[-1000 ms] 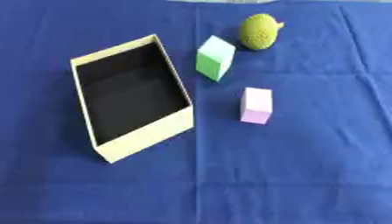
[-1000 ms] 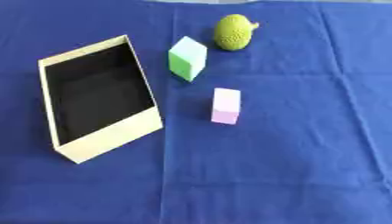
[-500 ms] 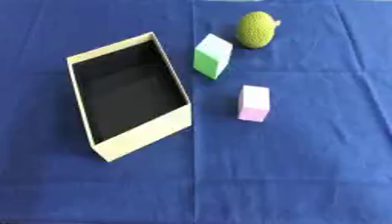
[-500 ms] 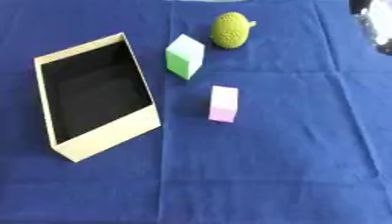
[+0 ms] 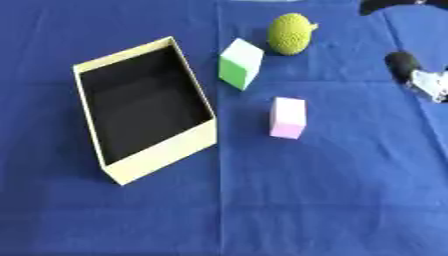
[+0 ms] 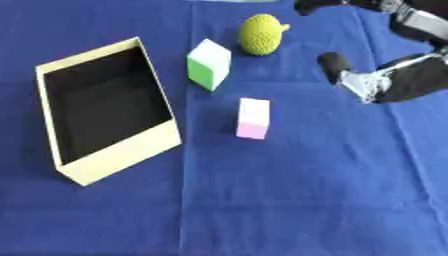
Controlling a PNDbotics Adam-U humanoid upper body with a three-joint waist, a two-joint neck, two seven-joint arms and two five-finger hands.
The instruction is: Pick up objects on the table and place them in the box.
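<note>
A cream box (image 5: 163,149) with a black inside lies open at the left, nothing in it. A green and white block (image 5: 239,63) stands just right of its far corner. Beyond that block sits a bumpy yellow-green fruit (image 5: 290,33). A pink block (image 5: 287,117) stands upright right of the box. My right hand (image 6: 398,79) comes in from the upper right, fingers straight and spread, hovering right of the fruit and holding nothing. The left hand shows in neither view.
A blue cloth (image 5: 262,210) with fold creases covers the whole table. A pale object (image 6: 234,1) just shows at the far edge.
My right hand has come into view from the upper right and reached toward the fruit. The blocks, fruit and box have not moved.
</note>
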